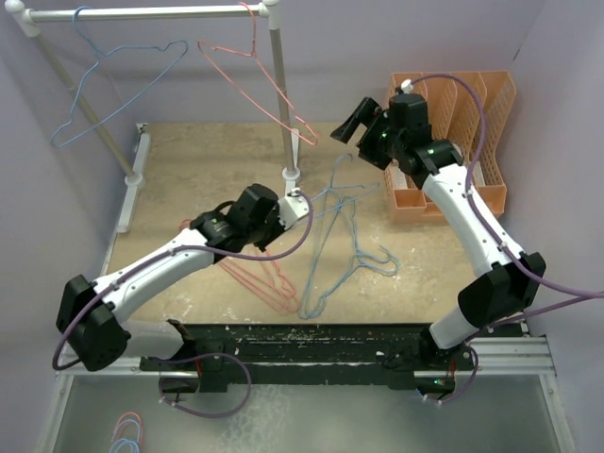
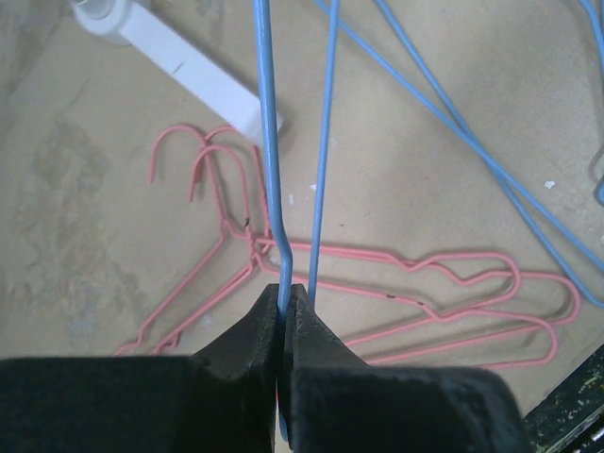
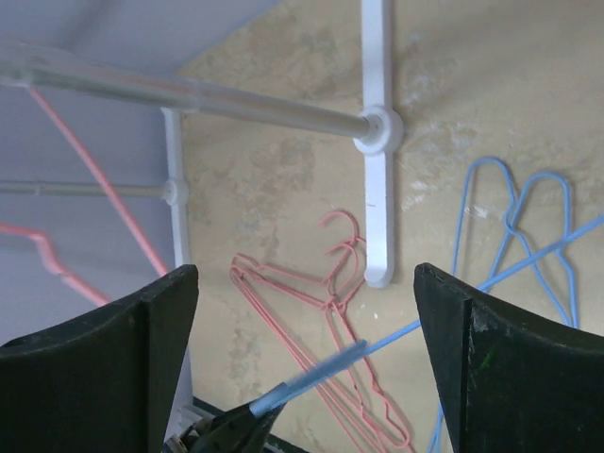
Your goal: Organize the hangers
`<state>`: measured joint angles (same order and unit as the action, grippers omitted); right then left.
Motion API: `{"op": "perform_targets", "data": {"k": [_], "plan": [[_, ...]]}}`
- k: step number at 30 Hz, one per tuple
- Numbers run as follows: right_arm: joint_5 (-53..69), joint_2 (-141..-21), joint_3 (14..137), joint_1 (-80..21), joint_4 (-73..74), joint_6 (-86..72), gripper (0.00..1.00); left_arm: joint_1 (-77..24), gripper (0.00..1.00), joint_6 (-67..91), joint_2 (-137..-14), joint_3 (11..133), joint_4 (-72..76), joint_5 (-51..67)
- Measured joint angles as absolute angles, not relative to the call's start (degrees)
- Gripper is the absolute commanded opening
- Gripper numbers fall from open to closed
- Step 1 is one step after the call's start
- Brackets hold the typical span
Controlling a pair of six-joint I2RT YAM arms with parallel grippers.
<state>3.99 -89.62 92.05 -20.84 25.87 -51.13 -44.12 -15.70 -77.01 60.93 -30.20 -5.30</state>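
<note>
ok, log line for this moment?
left end effector: shut on blue hanger | right end effector: open | rack: pink hanger hung

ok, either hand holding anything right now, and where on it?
Left hand pinches a light blue hanger on a straight wire run beside a kink. Right hand open, empty.

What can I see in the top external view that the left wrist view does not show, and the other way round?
Only the top external view: the orange slotted plastic file holder, a light blue wire hanger and a pink-red wire hanger hung on the white pole rack, and the right gripper, open in the air.
Only the left wrist view: a close view of the left gripper's jaws, shut on a second blue wire hanger.
Both: the pink-red wire hangers lying on the sandy table, and the rack's white foot.
</note>
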Motion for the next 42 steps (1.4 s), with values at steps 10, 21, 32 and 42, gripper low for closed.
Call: {"op": "perform_targets", "data": {"k": [10, 21, 32, 42], "plan": [[-3.18, -86.11, 105.97, -20.25, 30.48, -45.76, 1.0, -36.69, 0.0, -17.15, -64.55, 58.78, -43.03, -9.74], [-4.23, -83.66, 113.71, -15.7, 31.22, -43.48, 1.0, -20.78, 0.0, -17.69, -52.75, 57.67, -55.46, -16.19], [2.15, -86.32, 110.74, -13.5, 30.87, -43.09, 1.0, -7.55, 0.0, -15.35, -57.12, 78.19, -58.92, -7.68], [5.23, -85.86, 105.54, -13.3, 29.26, -42.85, 1.0, -1.89, 0.0, -14.98, -63.29, 92.9, -56.6, -1.83]]}}
